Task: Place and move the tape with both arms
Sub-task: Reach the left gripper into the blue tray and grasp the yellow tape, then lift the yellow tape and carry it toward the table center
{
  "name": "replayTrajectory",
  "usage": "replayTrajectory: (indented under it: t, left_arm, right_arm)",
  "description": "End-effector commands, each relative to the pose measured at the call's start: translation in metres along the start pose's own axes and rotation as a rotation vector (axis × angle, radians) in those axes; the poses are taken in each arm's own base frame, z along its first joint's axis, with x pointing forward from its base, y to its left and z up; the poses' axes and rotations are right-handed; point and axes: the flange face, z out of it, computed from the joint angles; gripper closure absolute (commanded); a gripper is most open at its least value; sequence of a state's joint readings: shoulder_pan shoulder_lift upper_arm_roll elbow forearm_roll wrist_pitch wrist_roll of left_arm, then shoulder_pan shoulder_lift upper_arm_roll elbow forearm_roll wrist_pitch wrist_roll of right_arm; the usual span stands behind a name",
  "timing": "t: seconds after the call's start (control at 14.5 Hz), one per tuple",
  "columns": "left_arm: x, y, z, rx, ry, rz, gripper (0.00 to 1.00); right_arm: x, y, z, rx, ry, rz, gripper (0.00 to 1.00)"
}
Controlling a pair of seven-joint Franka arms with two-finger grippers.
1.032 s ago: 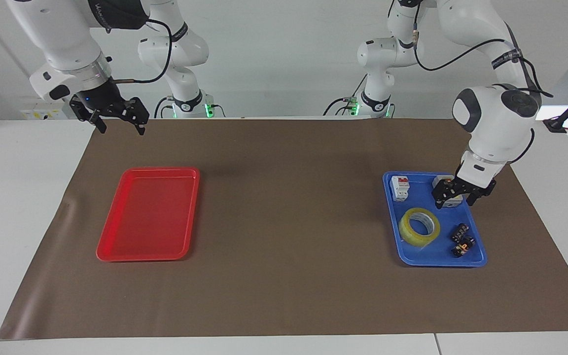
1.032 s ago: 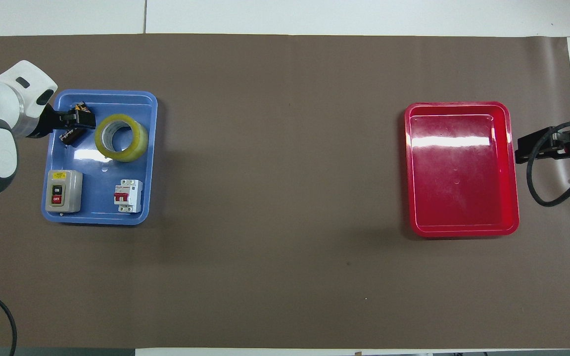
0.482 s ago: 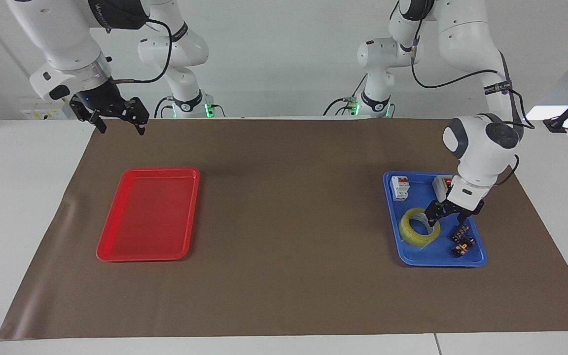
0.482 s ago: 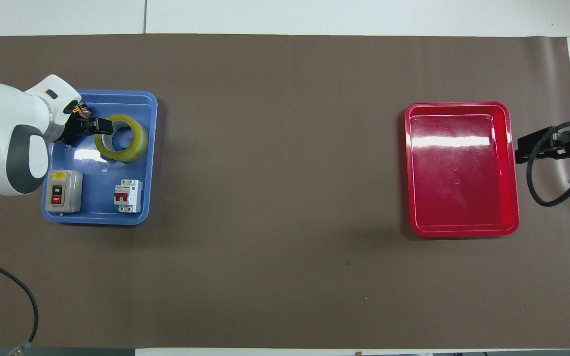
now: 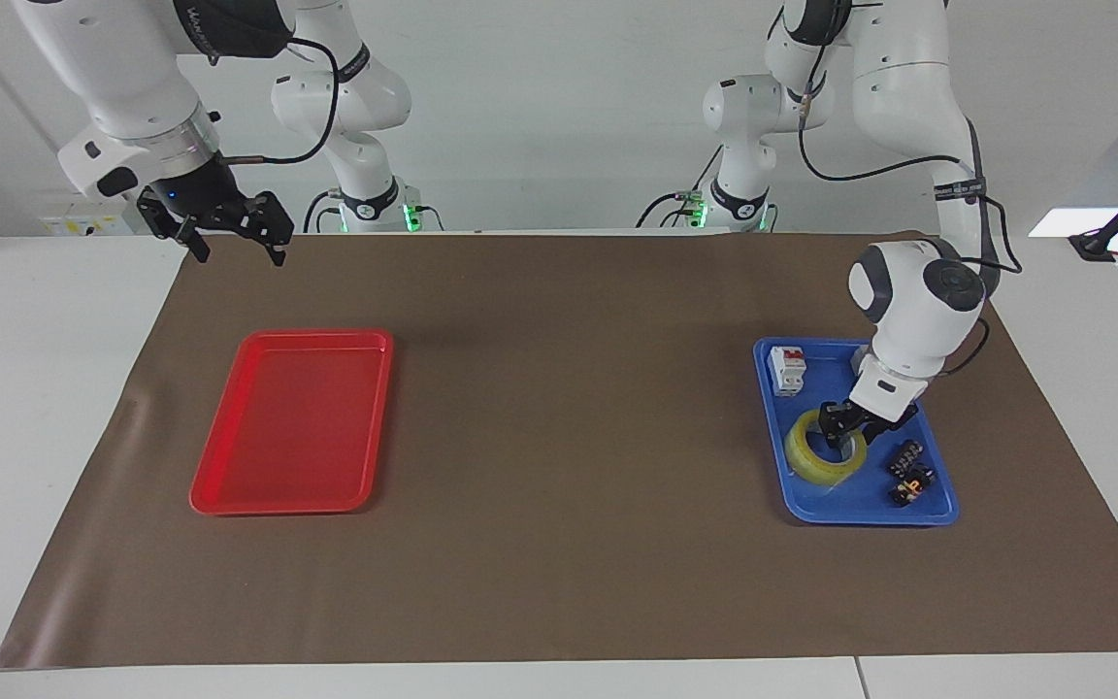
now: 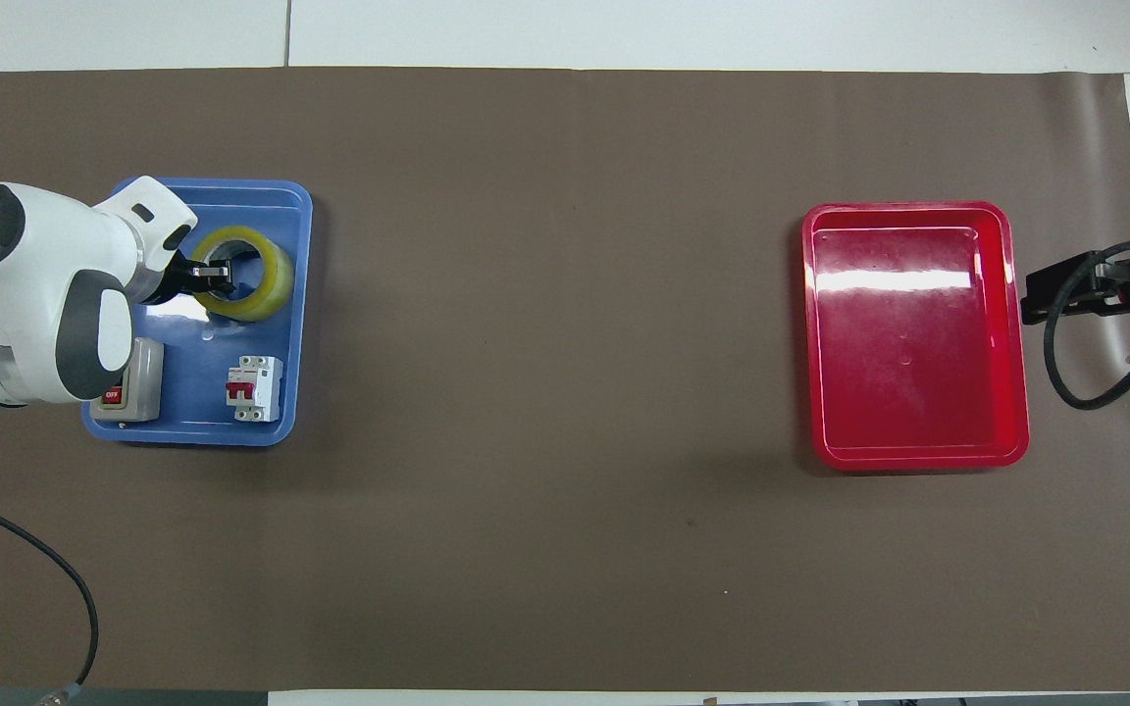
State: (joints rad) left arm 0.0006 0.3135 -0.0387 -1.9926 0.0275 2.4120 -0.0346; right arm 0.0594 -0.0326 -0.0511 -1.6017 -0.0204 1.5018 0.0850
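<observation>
Yellow tape (image 5: 822, 454) | flat in blue tray (image 5: 937, 513) | core hole upward

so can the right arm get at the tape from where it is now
Probably not directly: the right gripper waits open by the red tray, while the tape lies in the blue tray with the left gripper on its rim.

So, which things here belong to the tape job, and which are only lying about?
For the job:
- tape
- left gripper, on the tape's wall
- right gripper, waiting

Lying about:
- grey switch box
- breaker
- black connectors
</observation>
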Motion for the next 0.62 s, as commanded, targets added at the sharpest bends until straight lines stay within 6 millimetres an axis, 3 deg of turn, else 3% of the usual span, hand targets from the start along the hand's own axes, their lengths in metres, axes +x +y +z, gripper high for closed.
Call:
replayTrajectory:
  t: [0.0, 0.28, 0.55]
  left_arm:
    - [-0.006, 0.01, -0.004, -0.009, 0.009, -0.034, 1.0]
    - [-0.009, 0.015, -0.04, -0.006, -0.025, -0.046, 1.0]
    - [-0.006, 0.047, -0.093, -0.003, -0.062, -0.082, 1.0]
  right_arm:
    - [-0.004, 0.0, -0.001, 0.009, 0.016, -0.022, 0.0]
    - [-0.004, 0.001, -0.001, 0.01, 0.016, -0.02, 0.0]
    - [-0.004, 0.0, -0.001, 0.009, 0.016, -0.022, 0.0]
